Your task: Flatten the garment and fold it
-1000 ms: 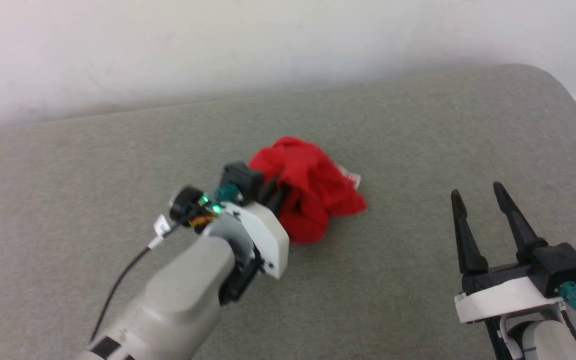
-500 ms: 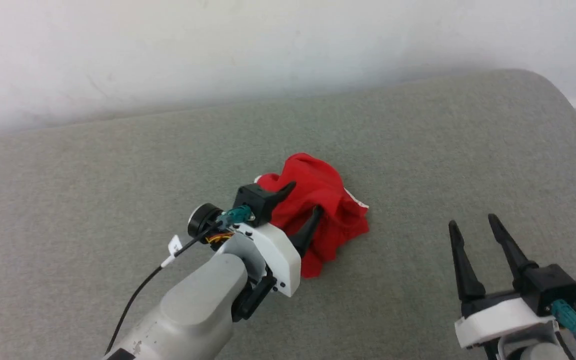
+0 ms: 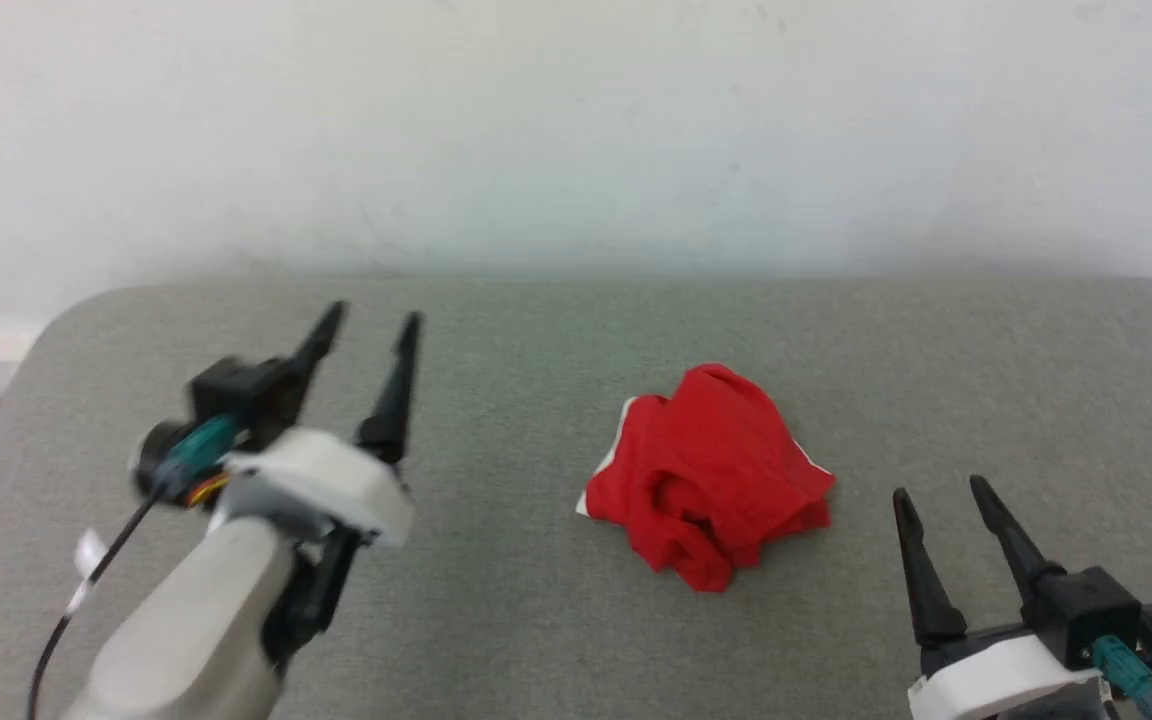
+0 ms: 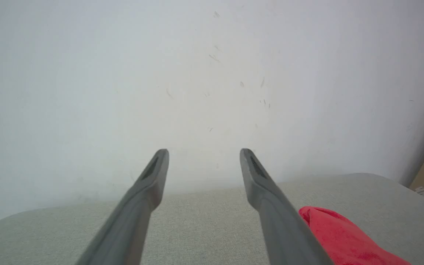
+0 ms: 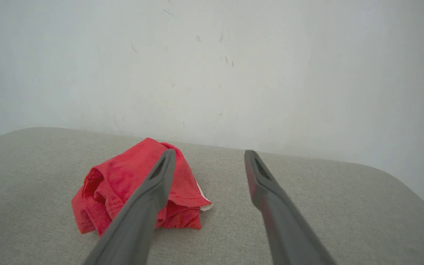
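The garment (image 3: 711, 480) is a crumpled heap of bright red cloth with slivers of white trim, lying right of centre on the grey padded table (image 3: 536, 330). My left gripper (image 3: 372, 322) is raised well to its left, open and empty, fingers pointing at the wall. Low at the right, my right gripper (image 3: 938, 490) stands open and empty, just right of the heap. The left wrist view has the garment (image 4: 339, 235) at its lower right beside the open fingers (image 4: 271, 198). In the right wrist view the garment (image 5: 120, 184) lies partly behind the left finger (image 5: 149, 195).
A white wall (image 3: 576, 130) rises right behind the table's far edge. The table's rounded corners show at far left (image 3: 66, 310) and far right. Bare grey surface surrounds the heap on all sides.
My left gripper opened, let go of the garment and drew back to the left and up. The head camera has turned, so the whole scene has shifted. The right gripper stays open.
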Controlling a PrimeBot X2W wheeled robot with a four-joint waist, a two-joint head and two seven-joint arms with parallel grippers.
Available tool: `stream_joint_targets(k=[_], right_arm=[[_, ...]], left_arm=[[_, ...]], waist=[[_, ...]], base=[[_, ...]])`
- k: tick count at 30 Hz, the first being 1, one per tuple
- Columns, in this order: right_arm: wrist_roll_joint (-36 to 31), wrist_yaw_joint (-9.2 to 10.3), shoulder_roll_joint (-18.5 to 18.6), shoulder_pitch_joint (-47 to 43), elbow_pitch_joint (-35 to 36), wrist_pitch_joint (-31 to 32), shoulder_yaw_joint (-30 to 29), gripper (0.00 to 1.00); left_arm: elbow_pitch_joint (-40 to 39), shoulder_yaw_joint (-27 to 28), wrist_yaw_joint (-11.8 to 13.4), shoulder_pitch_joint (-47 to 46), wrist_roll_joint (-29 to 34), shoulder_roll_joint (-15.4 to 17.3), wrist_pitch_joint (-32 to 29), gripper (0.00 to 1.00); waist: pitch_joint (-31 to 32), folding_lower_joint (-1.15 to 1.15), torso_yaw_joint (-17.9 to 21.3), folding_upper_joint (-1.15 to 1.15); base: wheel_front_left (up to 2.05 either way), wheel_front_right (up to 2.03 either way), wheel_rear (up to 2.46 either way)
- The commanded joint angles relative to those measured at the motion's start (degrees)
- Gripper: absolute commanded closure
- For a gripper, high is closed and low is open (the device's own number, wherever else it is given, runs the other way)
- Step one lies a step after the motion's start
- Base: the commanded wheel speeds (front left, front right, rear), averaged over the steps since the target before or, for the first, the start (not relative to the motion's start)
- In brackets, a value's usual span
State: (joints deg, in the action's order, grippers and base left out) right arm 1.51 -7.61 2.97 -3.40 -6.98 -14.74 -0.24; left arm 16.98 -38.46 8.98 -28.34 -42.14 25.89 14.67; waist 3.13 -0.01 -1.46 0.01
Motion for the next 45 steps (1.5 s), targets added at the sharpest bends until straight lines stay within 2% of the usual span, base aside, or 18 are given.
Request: stream_joint_targets(k=[1, 5, 9, 16, 24, 27, 31, 38, 41, 44, 45], right_arm=[[0.11, 0.12, -0.10, -0.85, 0.10, -0.26, 0.07, 0.00], [0.45, 0.12, -0.10, -1.53, 0.37, -0.26, 0.36, 0.00], [0.62, 0.12, -0.10, -2.00, 0.53, -0.26, 0.59, 0.00], [0.81, 0.12, -0.10, -1.94, 0.70, -0.26, 0.81, 0.00], [-1.43, 0.12, -0.10, -0.96, -0.29, 0.91, 3.00, 0.00], [-3.23, 0.12, 0.52, 0.99, -1.14, 5.76, 6.61, 0.00], [-2.01, 0.12, 4.80, 5.41, -2.14, 15.42, 11.98, 0.00], [2.30, 0.12, 11.52, 13.00, -4.32, 32.98, 17.43, 0.00], [2.73, 0.12, 12.90, 14.79, -5.42, 37.17, 17.80, 0.00], [2.73, 0.12, 13.26, 15.53, -6.30, 38.52, 17.04, 0.00], [2.52, 0.12, 13.25, 15.62, -6.54, 38.64, 16.68, 0.08]], left_arm=[[-2.94, 2.56, 1.70, 3.69, 1.32, 0.70, 0.30, 0.00], [-10.27, 10.02, 5.39, 13.79, 5.30, 0.61, 0.31, 0.00], [-14.50, 14.83, 5.79, 23.11, 10.02, -1.86, 0.32, 0.00], [-15.55, 19.52, 3.48, 31.47, 17.23, -7.27, 0.32, 0.00], [-13.47, 22.46, -0.95, 31.48, 22.70, -11.58, 0.32, 0.00], [-12.67, 23.20, -2.55, 30.69, 24.04, -12.94, 0.32, 0.00], [-12.15, 24.45, -4.29, 29.64, 25.40, -14.90, 0.32, 0.00], [-10.73, 26.46, -7.24, 28.56, 27.64, -18.05, 0.32, 0.00], [-10.34, 27.27, -8.18, 28.29, 28.52, -19.14, 0.32, 0.00], [-9.98, 27.94, -9.04, 28.04, 29.30, -20.03, 0.32, 0.00], [-9.87, 28.18, -9.29, 28.01, 29.54, -20.27, 0.32, 0.00]], waist=[[2.37, 0.01, -2.67, -0.01], [2.34, 0.01, -3.27, -0.01], [2.21, 0.01, -3.75, -0.01], [1.52, 0.01, -4.15, -0.01], [-0.46, 0.01, -6.09, -0.01], [-1.66, 0.01, -7.56, -0.01], [-3.28, 0.01, -9.56, -0.01], [-5.34, 0.01, -13.22, -0.01], [-6.04, 0.01, -14.48, -0.01], [-6.56, 0.01, -15.43, -0.01], [-6.58, 0.01, -15.60, -0.01]], base=[[0.00, 0.00, 0.00], [0.00, 0.00, 0.00], [0.00, 0.00, 0.00], [0.00, 0.00, 0.00], [0.00, 0.00, 0.00], [0.00, 0.00, 0.00], [0.00, 0.00, 0.00], [0.00, 0.00, 0.00], [0.00, 0.00, 0.00], [0.00, 0.00, 0.00], [0.00, 0.00, 0.00]])
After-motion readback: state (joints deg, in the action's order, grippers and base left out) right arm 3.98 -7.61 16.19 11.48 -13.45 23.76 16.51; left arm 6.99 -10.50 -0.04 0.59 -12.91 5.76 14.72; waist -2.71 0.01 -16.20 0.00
